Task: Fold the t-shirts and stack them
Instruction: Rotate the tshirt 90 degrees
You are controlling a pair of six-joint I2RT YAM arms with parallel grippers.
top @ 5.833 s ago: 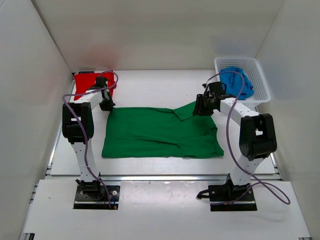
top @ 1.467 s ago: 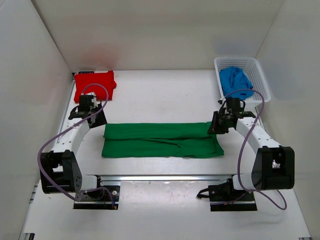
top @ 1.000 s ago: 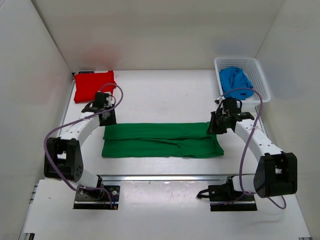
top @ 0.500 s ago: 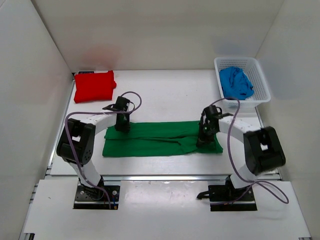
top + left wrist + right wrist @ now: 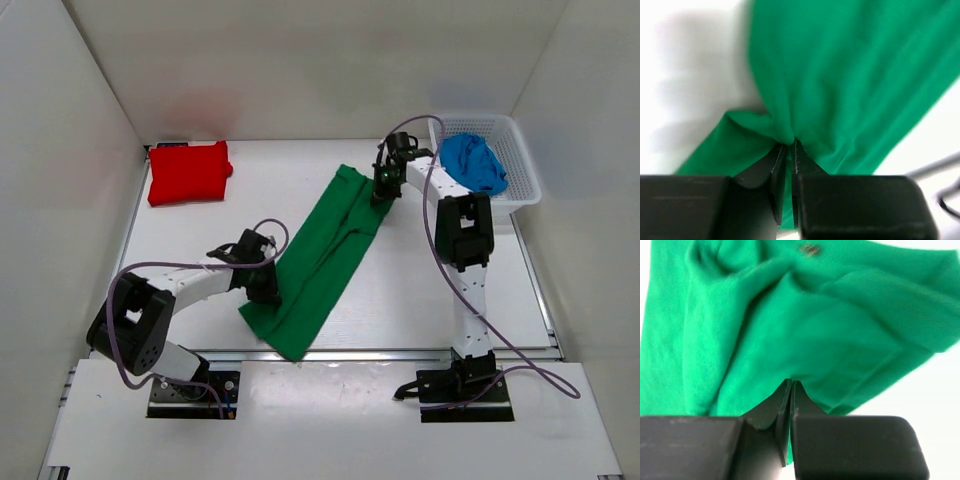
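Green t-shirt [image 5: 322, 252], ends hidden between jaws

The right gripper [image 5: 791, 385] pinches a fold of the green shirt [image 5: 790, 325], its black fingers pressed together. Rumpled cloth fills most of the frame, with a small dark mark [image 5: 809, 248] near the top; white table [image 5: 940, 390] shows at right.

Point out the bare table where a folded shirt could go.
Bare table lies between the red folded t-shirt and the green t-shirt, and again between the green t-shirt and the right arm. Crowded: the near left, under the left gripper, and by the basket, where the right gripper holds cloth.
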